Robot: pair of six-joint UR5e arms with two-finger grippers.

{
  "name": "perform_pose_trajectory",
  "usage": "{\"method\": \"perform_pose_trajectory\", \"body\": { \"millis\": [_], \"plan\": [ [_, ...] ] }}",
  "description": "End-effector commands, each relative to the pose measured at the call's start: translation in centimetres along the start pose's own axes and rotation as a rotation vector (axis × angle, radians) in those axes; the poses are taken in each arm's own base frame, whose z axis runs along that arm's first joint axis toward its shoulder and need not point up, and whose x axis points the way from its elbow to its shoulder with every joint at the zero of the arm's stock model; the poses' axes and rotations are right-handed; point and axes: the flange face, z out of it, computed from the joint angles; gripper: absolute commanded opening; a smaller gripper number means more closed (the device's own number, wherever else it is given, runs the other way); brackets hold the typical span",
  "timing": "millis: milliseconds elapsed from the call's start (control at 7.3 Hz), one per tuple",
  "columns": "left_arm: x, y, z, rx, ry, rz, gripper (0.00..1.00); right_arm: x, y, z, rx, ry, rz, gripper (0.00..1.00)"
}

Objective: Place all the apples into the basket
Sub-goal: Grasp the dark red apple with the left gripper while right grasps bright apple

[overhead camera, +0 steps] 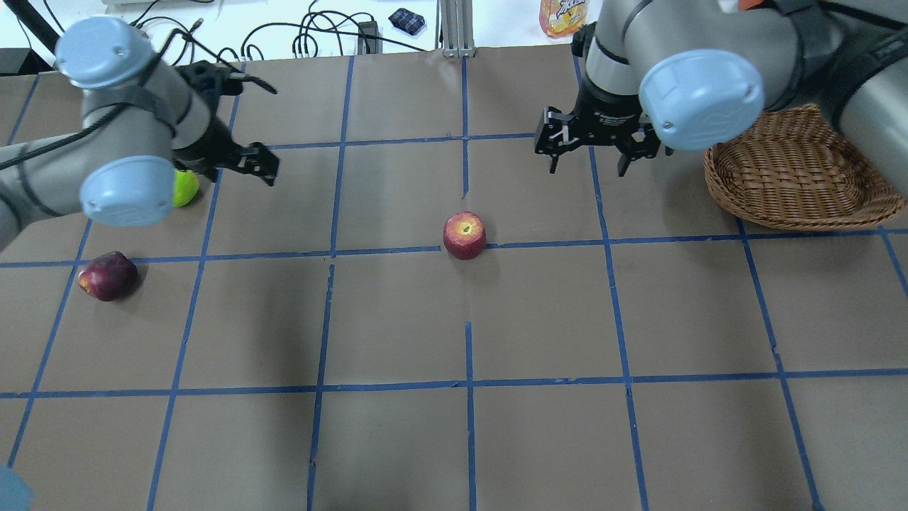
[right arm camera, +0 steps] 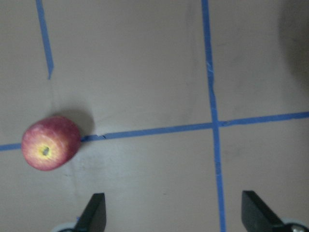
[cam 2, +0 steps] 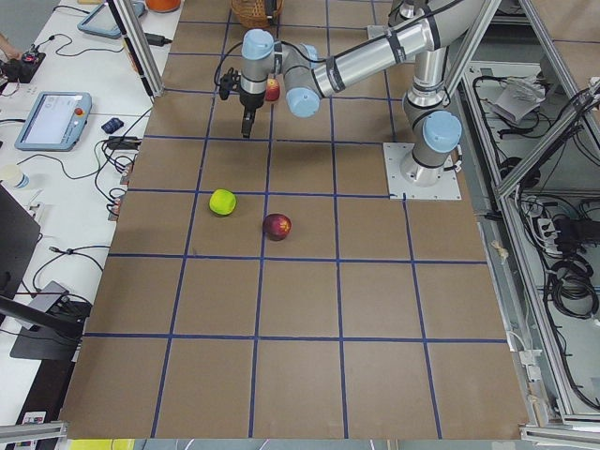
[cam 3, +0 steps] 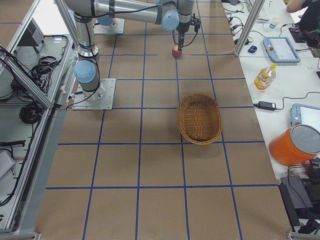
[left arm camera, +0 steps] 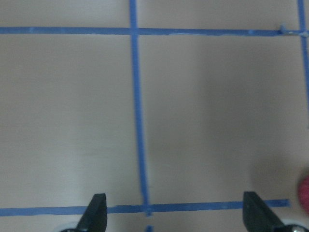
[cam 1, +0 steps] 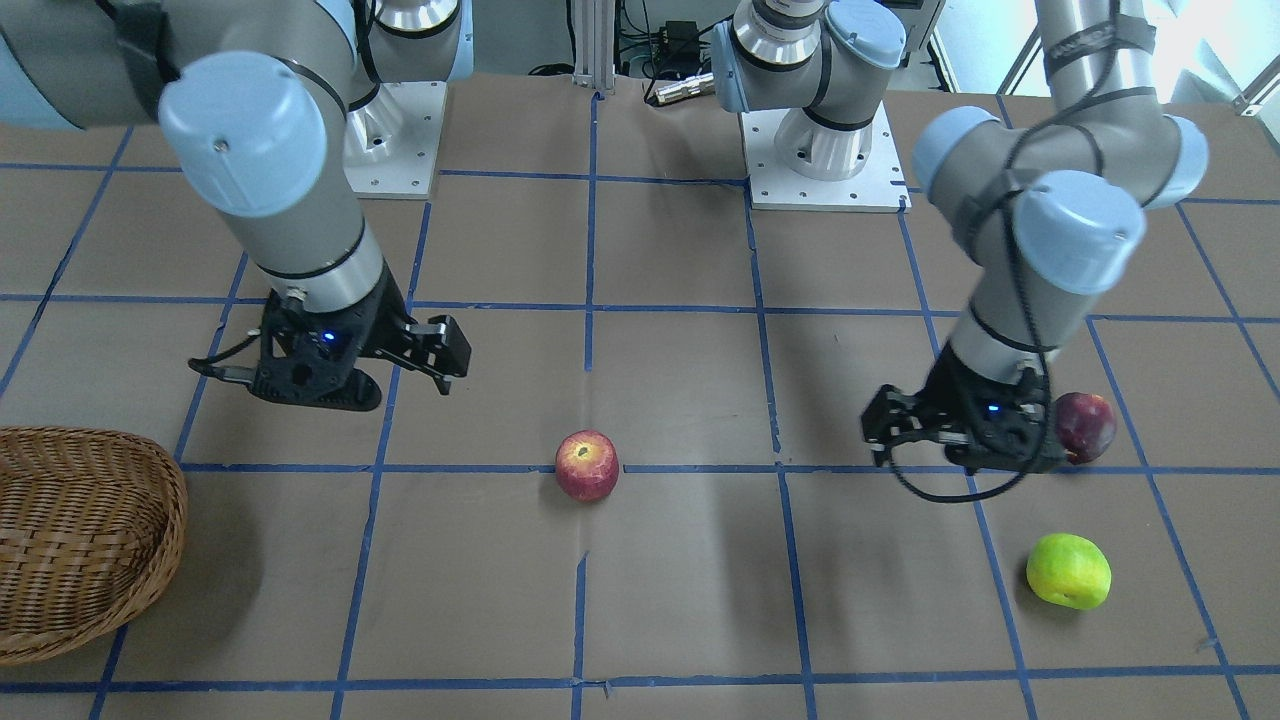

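Your right gripper (overhead camera: 589,170) and left gripper (overhead camera: 268,163) hover spread and empty, ready to pick; the red apple (overhead camera: 464,235), maroon apple (overhead camera: 107,275) and green apple (overhead camera: 186,187) lie on the table (overhead camera: 539,319), outside the basket (overhead camera: 780,216).

Table (cam 3: 140,210) papered in brown, gridded with blue tape lines (cam 3: 150,188). Past the operators' long edge, a white bench (cam 3: 295,90) with teach pendant (cam 3: 280,48) and yellow drink bottle (cam 3: 264,76), lidded orange bucket (cam 3: 296,145) nearby. Aluminium frame post (cam 3: 248,27) at that edge. Black cables (cam 3: 27,112) tangled beyond the opposite long edge. Even, bright light; soft shadows on the paper.
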Motion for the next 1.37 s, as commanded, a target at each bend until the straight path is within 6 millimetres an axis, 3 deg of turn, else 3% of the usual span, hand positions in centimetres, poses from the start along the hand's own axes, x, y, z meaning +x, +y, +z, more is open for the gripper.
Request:
{"method": "perform_pose_trajectory", "body": {
  "millis": [0,137,411,548,958,1095,1232],
  "plan": [
    [-16.1,6.6,3.0,-0.079,0.029,0.119,1.00,-6.9,0.5,5.2,0.009,-0.056,0.048,1.00],
    [-18.2,8.3,4.3,-0.100,0.048,0.146,1.00,-9.4,1.4,8.1,-0.030,-0.040,0.066,1.00],
    [-20.6,9.6,6.3,-0.122,0.062,0.210,1.00,-13.7,1.7,13.4,0.015,-0.064,0.071,1.00],
    [-22.0,11.0,8.0,-0.143,0.090,0.183,1.00,-13.9,1.7,14.7,-0.001,-0.056,0.085,1.00],
    [-22.7,11.6,11.9,-0.142,0.081,0.143,1.00,-13.8,1.6,16.1,-0.011,-0.034,0.088,1.00],
    [-22.8,11.5,12.0,-0.131,0.073,0.156,0.71,-13.7,1.7,17.1,-0.024,-0.030,0.088,1.00],
    [-22.2,11.1,10.4,-0.132,0.060,0.143,0.01,-13.7,1.6,18.1,-0.037,-0.019,0.091,1.00]
  ]
}}
